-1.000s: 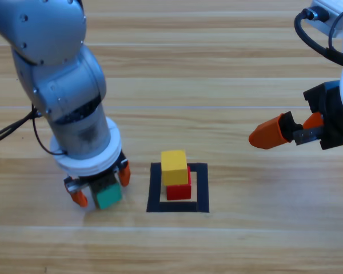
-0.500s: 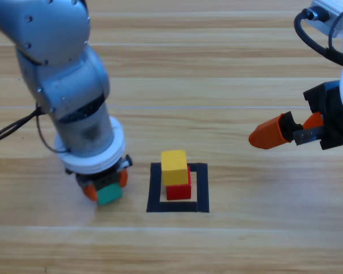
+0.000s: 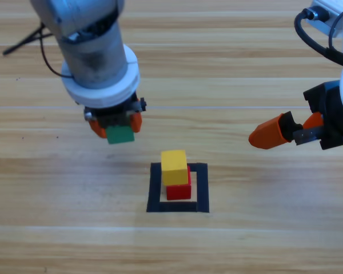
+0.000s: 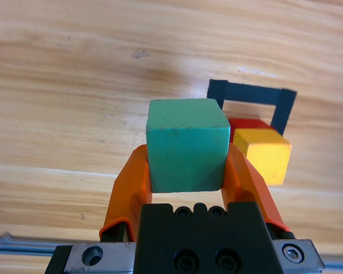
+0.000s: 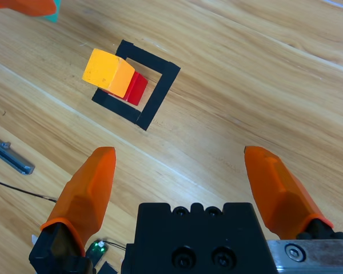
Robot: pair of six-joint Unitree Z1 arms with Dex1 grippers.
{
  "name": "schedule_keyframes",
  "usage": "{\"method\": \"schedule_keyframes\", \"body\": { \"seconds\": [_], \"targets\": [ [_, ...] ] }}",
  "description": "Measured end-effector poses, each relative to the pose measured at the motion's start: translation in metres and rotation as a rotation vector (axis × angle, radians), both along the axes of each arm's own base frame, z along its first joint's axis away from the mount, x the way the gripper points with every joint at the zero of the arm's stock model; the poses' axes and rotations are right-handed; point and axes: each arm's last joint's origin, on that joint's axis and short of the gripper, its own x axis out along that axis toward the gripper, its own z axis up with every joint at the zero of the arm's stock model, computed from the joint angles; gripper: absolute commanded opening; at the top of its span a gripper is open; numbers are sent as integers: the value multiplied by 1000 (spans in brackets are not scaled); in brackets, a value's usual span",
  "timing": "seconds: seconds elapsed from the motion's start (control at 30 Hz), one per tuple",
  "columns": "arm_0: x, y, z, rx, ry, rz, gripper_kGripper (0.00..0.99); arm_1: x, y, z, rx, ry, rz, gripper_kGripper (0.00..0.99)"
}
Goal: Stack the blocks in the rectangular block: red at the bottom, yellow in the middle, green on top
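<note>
Clamping green cube (image 3: 120, 135), left hand (image 3: 115, 123) aloft, clear of yellow-on-red stack (image 3: 176, 181); right hand (image 3: 286, 132) wide open.

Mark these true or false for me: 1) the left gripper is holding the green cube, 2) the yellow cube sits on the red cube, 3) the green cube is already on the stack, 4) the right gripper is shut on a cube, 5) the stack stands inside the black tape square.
1) The left gripper holds the green cube between its jaws: true.
2) The yellow cube sits on the red cube: true.
3) The green cube is on the stack: false; it is held up and to the left of the stack.
4) The right gripper is shut on a cube: false; it is open and empty at the right edge.
5) The stack stands inside the black tape square: true.
</note>
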Motion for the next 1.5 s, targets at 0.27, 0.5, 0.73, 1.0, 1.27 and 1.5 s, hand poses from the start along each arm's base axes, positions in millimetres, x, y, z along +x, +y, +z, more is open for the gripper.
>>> {"method": "schedule_keyframes", "body": {
  "seconds": [0.27, 0.5, 0.73, 1.0, 1.27, 1.5],
  "targets": [
    [-18, -1, 19, 4, -6, -229, 305, 0, 0, 0, 1, 1, 0, 990],
    [-27, -39, 44, -10, -10, -444, 305, 0, 0, 0, 2, 3, 2, 990],
    [-26, -69, 14, 0, 60, -438, 308, 0, 0, 0, 2, 3, 2, 990],
    [-22, -74, 26, -61, 43, -250, 311, 0, 0, 0, 4, 5, 3, 990],
    [-22, -72, 25, -48, 42, -132, 311, 0, 0, 0, 5, 7, 5, 990],
    [-17, -77, 11, -15, 56, -129, 311, 0, 0, 0, 6, 7, 6, 990]
  ]
}}
